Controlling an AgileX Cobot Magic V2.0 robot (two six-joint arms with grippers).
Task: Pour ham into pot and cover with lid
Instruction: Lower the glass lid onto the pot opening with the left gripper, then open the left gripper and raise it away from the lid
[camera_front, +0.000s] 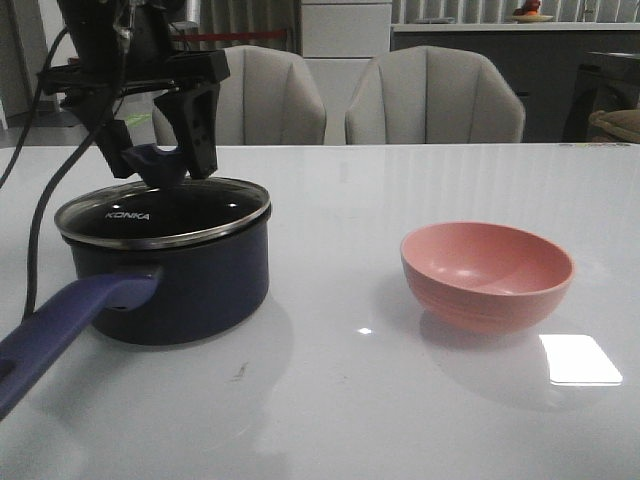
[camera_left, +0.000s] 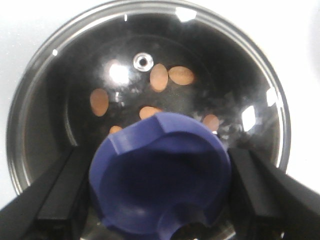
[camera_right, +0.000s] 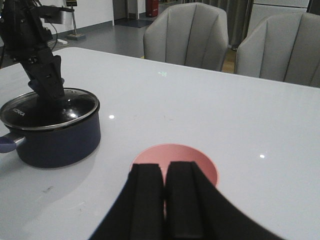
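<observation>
The lid (camera_front: 165, 213) sits on the pot (camera_front: 170, 270) at nine o'clock on the counter (camera_front: 330, 400), ham (camera_left: 158, 77) inside. Left pincer (camera_front: 158, 160) straddles the knob (camera_left: 160, 175), jaws slightly apart. Glass is heavy and breakable, so grip the knob. Right pincer (camera_right: 165, 200) is closed and empty on the near side of the bowl (camera_front: 487, 272).

The pot (camera_front: 170, 280) is dark navy, its handle (camera_front: 70, 325) blue-purple; the lid (camera_front: 165, 215) is clear glass with a silvery metal rim, white "KONKA" lettering and a dark blue knob (camera_left: 160, 175); the ham (camera_left: 159, 77) beneath shows orange; the bowl (camera_front: 487, 272) is plain pink; the table (camera_front: 330, 400) is glossy white; both grippers, left gripper (camera_front: 160, 130) and right gripper (camera_right: 165, 195), are black.
</observation>
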